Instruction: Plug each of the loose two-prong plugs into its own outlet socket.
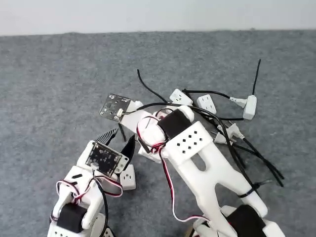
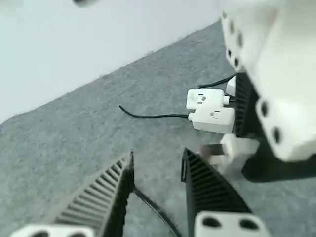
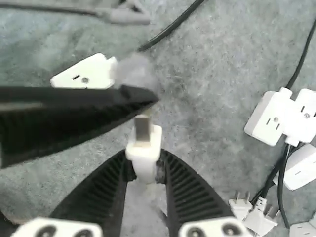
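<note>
My right gripper [image 3: 144, 165] is shut on a white two-prong plug [image 3: 143, 148], prongs pointing away from the wrist. Just past the prongs a black finger [image 3: 74, 116] of the left gripper crosses, and beyond it lies a white outlet socket [image 3: 84, 76]. My left gripper [image 2: 155, 187] is open with nothing between its fingers, well above the carpet beside the right arm [image 2: 276, 74]. In the high view the left gripper [image 1: 118, 140] sits under the right arm's wrist [image 1: 173, 128], with a white socket [image 1: 127, 177] next to it. Two separate sockets [image 1: 193, 100] lie farther back.
Black cords [image 1: 247, 148] and several loose white plugs [image 1: 228, 133] tangle right of the right arm; another plug [image 1: 250, 106] lies at the far right. Grey carpet [image 1: 49, 89] stretches open to the left and back. A white wall [image 1: 148, 15] bounds the far side.
</note>
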`<act>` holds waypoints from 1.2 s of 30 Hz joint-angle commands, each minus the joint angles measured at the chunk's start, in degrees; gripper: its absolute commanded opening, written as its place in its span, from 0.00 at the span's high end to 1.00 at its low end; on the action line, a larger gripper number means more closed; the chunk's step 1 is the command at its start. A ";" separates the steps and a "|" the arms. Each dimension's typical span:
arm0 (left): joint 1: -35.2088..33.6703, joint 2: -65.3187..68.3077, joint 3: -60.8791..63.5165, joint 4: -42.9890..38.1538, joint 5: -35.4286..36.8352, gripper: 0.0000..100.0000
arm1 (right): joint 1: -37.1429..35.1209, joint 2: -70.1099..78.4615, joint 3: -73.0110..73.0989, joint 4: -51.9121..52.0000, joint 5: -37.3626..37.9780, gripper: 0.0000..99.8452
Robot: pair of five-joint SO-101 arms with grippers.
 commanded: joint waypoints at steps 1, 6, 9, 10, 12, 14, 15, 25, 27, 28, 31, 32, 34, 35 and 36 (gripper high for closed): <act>0.09 0.09 -0.13 -2.37 -0.70 0.83 | -2.07 -0.92 -5.19 3.12 -0.09 0.99; 0.26 0.18 -0.04 -2.37 -0.70 0.83 | -5.14 -0.92 -7.74 6.55 -0.18 0.99; 0.35 0.18 0.92 -2.64 -0.70 0.83 | -6.20 -0.75 -10.29 8.31 -0.53 0.99; 0.35 0.18 0.92 -2.64 -0.70 0.83 | -6.20 -0.66 -11.34 8.57 -0.53 0.99; 0.35 0.18 0.92 -2.55 -0.70 0.83 | -6.02 -0.66 -13.63 8.84 -0.62 0.99; 0.35 0.18 1.01 -2.37 -0.44 0.83 | -5.93 -0.40 -15.56 8.92 -0.62 0.99; 0.70 0.18 1.01 -2.29 -0.44 0.83 | -5.93 -0.31 -16.26 8.92 -0.62 0.99; 5.19 0.18 1.10 0.00 -0.70 0.83 | -5.93 -0.22 -17.58 8.57 -2.55 0.99; 5.19 0.18 1.10 0.00 -0.70 0.83 | -5.76 -0.22 -17.58 8.75 -2.55 0.99; 5.19 0.18 1.10 0.00 -0.79 0.83 | -5.14 -0.22 -17.58 8.75 -2.55 0.99; 4.75 0.18 1.10 0.00 -0.88 0.83 | -2.51 -0.22 -17.67 8.40 -2.55 0.99; 3.69 0.18 1.10 -0.18 -0.88 0.83 | -1.36 -0.22 -17.76 8.31 -2.55 0.99; 0.70 0.18 1.10 -0.79 -0.88 0.83 | 0.84 -0.31 -17.76 8.31 -2.11 0.99; -0.70 0.18 1.10 -1.41 -0.88 0.83 | 2.07 -0.31 -17.76 8.31 -2.11 0.99; -1.93 0.18 1.19 -1.93 -0.88 0.83 | 3.12 -0.40 -17.76 8.31 -2.11 0.99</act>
